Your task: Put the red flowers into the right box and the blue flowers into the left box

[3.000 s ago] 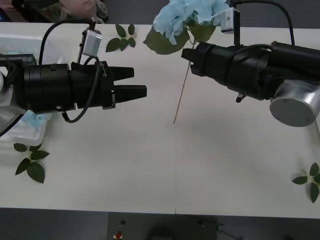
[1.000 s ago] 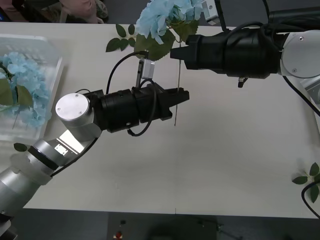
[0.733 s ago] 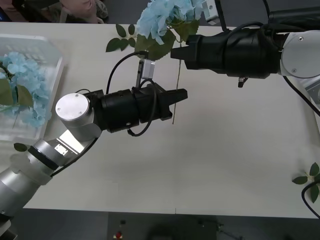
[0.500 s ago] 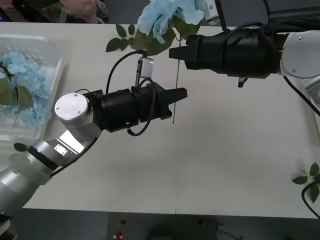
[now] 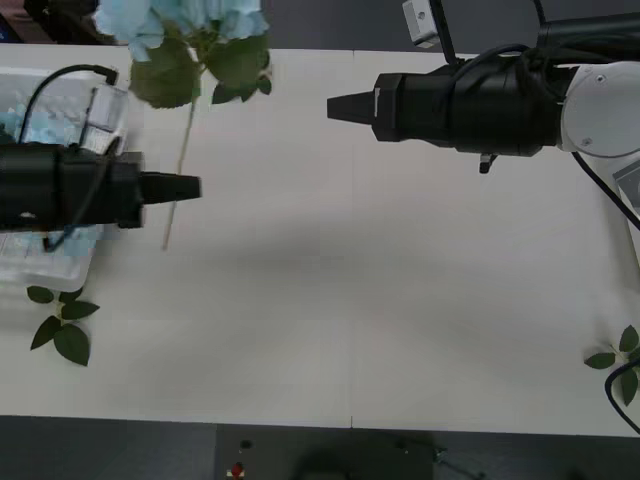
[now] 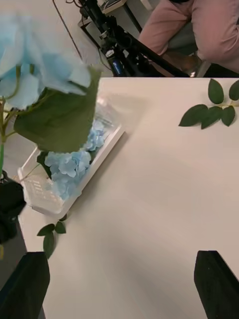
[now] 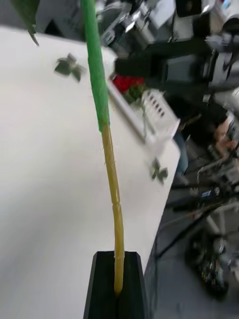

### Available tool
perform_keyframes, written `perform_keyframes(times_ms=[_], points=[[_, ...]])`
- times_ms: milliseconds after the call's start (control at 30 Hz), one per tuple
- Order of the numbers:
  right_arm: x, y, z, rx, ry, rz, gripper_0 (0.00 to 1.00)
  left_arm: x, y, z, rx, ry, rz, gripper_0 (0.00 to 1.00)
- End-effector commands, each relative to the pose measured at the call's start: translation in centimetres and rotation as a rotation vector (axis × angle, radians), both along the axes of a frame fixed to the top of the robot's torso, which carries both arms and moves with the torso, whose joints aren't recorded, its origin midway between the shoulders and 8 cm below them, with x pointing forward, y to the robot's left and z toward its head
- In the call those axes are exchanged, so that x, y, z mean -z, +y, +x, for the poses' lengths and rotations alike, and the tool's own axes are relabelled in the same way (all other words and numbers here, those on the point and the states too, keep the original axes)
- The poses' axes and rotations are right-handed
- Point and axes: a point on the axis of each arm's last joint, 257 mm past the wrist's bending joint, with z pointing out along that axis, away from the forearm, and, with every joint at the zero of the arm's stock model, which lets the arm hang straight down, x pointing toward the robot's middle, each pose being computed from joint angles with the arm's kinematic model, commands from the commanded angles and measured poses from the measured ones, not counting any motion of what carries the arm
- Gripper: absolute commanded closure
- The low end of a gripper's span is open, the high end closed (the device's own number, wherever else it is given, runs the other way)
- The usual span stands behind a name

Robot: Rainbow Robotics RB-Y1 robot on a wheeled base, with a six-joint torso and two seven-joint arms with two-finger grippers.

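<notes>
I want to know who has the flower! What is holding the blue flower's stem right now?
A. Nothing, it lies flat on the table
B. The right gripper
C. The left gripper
C: the left gripper is shut on the stem of the blue flower, while the right gripper is open and holds nothing.

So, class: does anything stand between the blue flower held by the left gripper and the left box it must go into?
Nothing visible does. The left gripper holds the blue flower by its stem beside the left box, with nothing between them.
</notes>
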Motion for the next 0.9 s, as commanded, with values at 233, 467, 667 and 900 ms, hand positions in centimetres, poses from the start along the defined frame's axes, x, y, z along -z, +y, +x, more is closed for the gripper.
perform_keyframes(times_ms=[233, 467, 667, 900], points=[[0.8, -5.7, -0.7, -0.239, -0.249, -0.219, 0.15, 4.4, 22.9, 1.3, -0.259, 0.140, 0.426, 1.00], [4.6, -8.4, -1.6, -0.405, -0.323, -0.263, 0.15, 6.5, 29.5, 0.7, -0.373, 0.161, 0.471, 1.00], [5.5, -8.6, -3.5, -0.514, -0.359, -0.281, 0.15, 8.1, 31.4, -1.1, -0.394, 0.205, 0.491, 1.00], [5.3, -9.1, -5.0, -0.592, -0.371, -0.321, 0.15, 12.5, 33.8, -4.1, -0.387, 0.266, 0.585, 1.00]])
